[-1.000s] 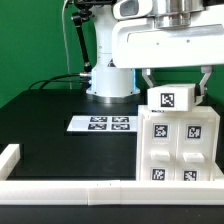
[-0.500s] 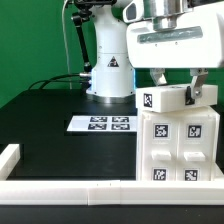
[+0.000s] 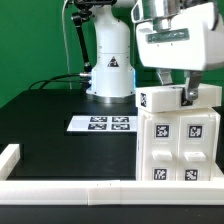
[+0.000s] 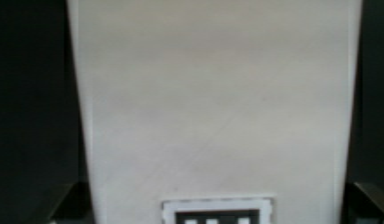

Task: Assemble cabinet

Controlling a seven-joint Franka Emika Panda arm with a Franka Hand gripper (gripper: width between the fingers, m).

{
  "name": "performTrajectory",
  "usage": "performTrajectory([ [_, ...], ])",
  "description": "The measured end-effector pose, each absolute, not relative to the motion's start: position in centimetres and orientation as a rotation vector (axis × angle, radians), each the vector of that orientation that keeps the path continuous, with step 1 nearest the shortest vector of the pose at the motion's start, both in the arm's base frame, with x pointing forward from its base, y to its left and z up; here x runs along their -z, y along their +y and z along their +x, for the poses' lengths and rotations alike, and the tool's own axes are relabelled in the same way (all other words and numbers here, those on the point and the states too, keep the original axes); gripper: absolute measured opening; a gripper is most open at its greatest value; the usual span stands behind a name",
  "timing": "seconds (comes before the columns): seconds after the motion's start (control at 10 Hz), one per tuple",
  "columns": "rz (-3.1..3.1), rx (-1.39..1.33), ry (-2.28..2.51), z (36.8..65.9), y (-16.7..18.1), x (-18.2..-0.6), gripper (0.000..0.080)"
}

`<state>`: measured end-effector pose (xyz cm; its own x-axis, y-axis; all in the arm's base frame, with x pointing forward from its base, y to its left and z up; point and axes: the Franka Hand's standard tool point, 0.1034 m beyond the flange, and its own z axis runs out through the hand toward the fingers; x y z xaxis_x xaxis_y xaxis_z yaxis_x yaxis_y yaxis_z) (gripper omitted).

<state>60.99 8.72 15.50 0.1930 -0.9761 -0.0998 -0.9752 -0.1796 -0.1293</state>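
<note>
At the exterior view's right, gripper (image 3: 187,97) jaws clamp a white drawer block (image 3: 178,97) atop the cabinet (image 3: 178,145). Black-and-white tags only; no readable text.

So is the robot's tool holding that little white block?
Yes, the tool is shut on the small white tagged block, fingers either side, atop the big white cabinet.

Black matte tabletop (image 3: 50,145) fills the scene. Thin flat white marker board (image 3: 101,124) lies flat on it toward the back, printed with several black-and-white square tags. Low white border wall (image 3: 60,189) runs along the near edge, with a short raised corner piece (image 3: 9,156) at the exterior view's left. Black cables (image 3: 60,82) trail behind.
</note>
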Motion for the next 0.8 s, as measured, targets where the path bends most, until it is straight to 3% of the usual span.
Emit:
performTrajectory([
  [0.7, -1.683, -0.066, 2.394, 60.98, 8.78, -15.39, 0.056],
  [0.8, -1.677, -0.072, 2.395, 60.95, 8.93, -15.36, 0.0638],
])
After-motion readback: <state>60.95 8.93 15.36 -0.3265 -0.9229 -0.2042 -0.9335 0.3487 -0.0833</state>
